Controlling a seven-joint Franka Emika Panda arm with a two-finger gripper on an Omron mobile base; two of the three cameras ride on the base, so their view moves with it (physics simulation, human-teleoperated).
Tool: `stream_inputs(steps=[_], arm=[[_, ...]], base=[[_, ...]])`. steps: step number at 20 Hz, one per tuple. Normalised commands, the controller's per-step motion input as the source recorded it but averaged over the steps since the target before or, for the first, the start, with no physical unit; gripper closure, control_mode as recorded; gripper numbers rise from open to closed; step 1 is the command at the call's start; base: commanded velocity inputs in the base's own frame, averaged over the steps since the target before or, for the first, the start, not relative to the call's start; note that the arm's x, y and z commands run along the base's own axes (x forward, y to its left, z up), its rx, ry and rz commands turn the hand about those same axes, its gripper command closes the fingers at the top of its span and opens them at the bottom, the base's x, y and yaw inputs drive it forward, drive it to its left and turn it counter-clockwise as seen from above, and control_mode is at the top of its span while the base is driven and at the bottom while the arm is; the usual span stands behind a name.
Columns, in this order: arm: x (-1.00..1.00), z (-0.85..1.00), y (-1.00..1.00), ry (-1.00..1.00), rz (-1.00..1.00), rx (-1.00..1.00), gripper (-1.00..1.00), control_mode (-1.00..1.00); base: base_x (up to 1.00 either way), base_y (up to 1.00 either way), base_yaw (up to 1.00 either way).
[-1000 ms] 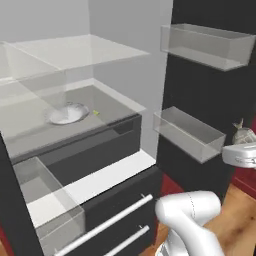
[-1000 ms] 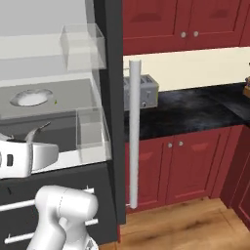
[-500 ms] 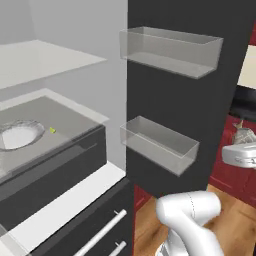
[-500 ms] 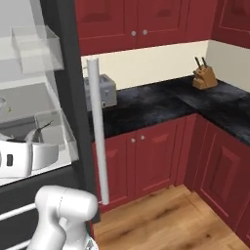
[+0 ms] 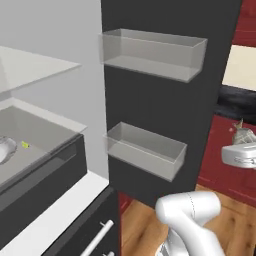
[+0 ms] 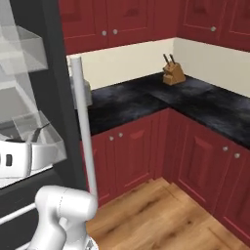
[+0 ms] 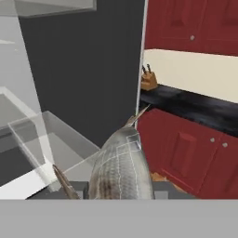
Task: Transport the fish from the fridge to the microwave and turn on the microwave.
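Note:
The pale grey mottled fish (image 7: 122, 166) lies lengthwise in my gripper (image 7: 118, 193), its pointed end aimed at the fridge door's edge. From the left base view the gripper (image 5: 242, 148) is at the far right edge, with the fish (image 5: 243, 133) sticking up from it. In the right base view the gripper (image 6: 29, 147) hangs at the left, in front of the fridge's door bins, and is shut on the fish (image 6: 37, 134). The fridge (image 5: 160, 90) stands open, its long grey handle (image 6: 84, 132) upright. The microwave is out of view.
Clear door bins (image 5: 150, 52) jut from the fridge door. A white dish (image 5: 4, 149) sits on a fridge shelf. A black corner counter (image 6: 200, 105) over red cabinets (image 6: 205, 161) carries a knife block (image 6: 173, 74). Wooden floor (image 6: 156, 215) lies to the right.
The whole picture has shifted: the base has turned right, away from the fridge's inside and toward the red corner cabinets. The fish stays in the gripper.

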Motion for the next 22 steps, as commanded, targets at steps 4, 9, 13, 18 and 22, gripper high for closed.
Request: stream_inputs(steps=[4,9,13,18,22], arm=[[0.00,0.00,0.00,0.00,0.00,0.00,1.00,1.00],[0.00,0.00,0.00,0.00,0.00,0.00,1.00,1.00],[0.00,0.00,0.00,0.00,0.00,0.00,1.00,1.00],[0.00,0.00,0.00,0.00,0.00,0.00,1.00,1.00],[0.00,0.00,0.00,0.00,0.00,0.00,1.00,1.00]], base=[[-0.73,-0.37,-0.43],[-0.76,-0.39,-0.43],[-0.89,-0.47,-0.43],[-0.88,-0.51,-0.43],[-0.68,-0.48,-0.45]])
